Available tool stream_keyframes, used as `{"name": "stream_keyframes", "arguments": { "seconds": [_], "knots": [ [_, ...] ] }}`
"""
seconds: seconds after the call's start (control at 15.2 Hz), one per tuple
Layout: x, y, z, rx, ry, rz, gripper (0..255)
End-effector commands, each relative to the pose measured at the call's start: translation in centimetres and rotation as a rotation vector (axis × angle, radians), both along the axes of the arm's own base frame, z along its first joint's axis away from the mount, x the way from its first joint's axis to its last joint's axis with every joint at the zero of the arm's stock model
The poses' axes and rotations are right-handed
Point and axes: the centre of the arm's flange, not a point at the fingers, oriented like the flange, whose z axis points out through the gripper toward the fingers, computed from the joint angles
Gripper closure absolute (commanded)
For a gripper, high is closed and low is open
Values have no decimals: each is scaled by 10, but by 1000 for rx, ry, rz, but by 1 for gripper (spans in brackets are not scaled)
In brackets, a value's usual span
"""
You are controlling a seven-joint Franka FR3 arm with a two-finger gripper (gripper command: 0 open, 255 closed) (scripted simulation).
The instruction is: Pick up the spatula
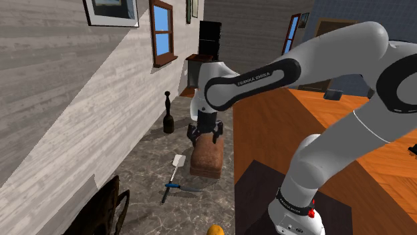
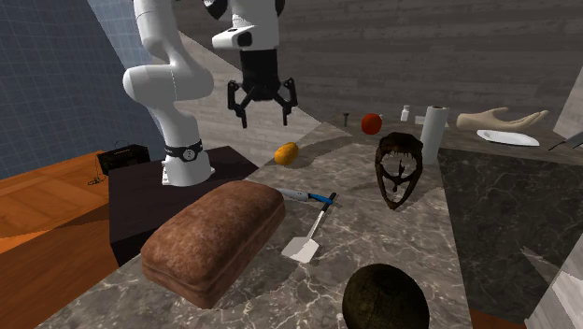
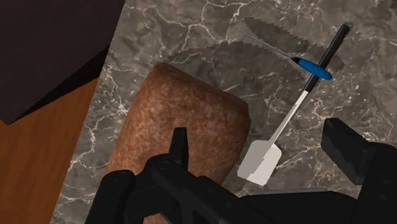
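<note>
The spatula [image 3: 259,164] has a white blade, a thin neck and a black handle. It lies flat on the marble counter [image 3: 178,32] beside a brown bread loaf [image 3: 184,127]. A serrated knife [image 3: 313,67] with a blue handle lies across the spatula's handle end. My gripper [image 3: 256,137] is open and holds nothing, its fingers spread above the loaf's edge and the spatula blade. In the second exterior view the gripper [image 2: 262,98] hangs well above the counter, and the spatula [image 2: 313,229] lies to the right of the loaf [image 2: 215,238]. In the shoulder view the gripper [image 1: 206,133] is over the loaf [image 1: 206,157], with the spatula [image 1: 175,170] at its left.
A dark wire basket [image 2: 397,168], an orange [image 2: 287,152], a red fruit [image 2: 372,122] and a paper roll [image 2: 433,126] stand beyond the spatula. A dark round object [image 2: 385,297] sits near it. A black pepper mill [image 1: 168,113] stands by the wall. My dark stand [image 2: 140,201] borders the counter.
</note>
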Motion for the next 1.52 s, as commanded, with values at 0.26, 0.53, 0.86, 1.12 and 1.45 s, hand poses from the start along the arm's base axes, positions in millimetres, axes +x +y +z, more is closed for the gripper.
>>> {"name": "stream_keyframes", "arguments": {
  "seconds": [0.26,0.53,0.86,1.12,1.45],
  "knots": [
    [41,34,-60,-6,14,-188,0],
    [71,51,-101,-11,24,-311,0],
    [110,66,-152,-17,37,-464,0],
    [126,71,-183,-19,42,-524,0],
    [126,71,-209,-19,42,-524,0]
  ]
}}
